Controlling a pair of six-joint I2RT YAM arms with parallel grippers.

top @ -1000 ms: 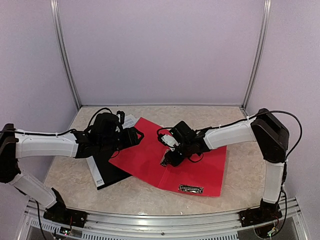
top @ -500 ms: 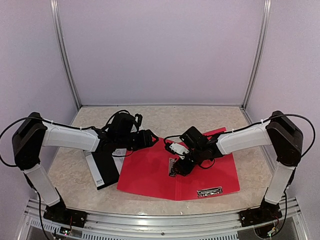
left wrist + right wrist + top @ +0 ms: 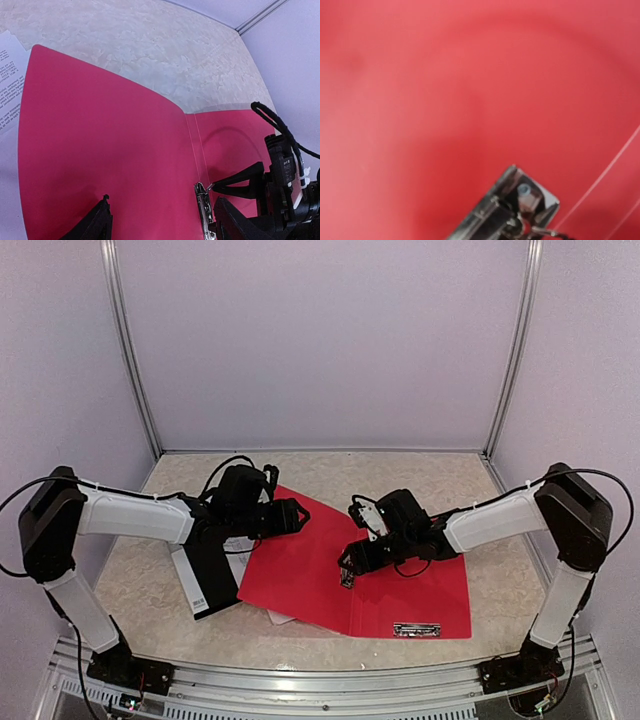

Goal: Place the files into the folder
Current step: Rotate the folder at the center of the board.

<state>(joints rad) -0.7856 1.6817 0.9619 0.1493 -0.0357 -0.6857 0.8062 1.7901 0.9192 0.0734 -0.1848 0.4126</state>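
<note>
L hand [image 3: 161, 205] open, R hand [image 3: 348, 565] unclear (too small); files [image 3: 272, 617] mostly hidden under folder [image 3: 300, 575].

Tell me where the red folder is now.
Top view: the red folder lies open mid-table, the left gripper over its left edge, the right gripper over its spine.

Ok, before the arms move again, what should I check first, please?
1. The folder lies open on the table: ok.
2. The left gripper is open over the left cover: ok.
3. The right gripper is open: cannot tell.
4. The metal clip is raised for loading: cannot tell.
5. The papers are inside the folder: not ok, one corner peeks from under its near edge.
</note>
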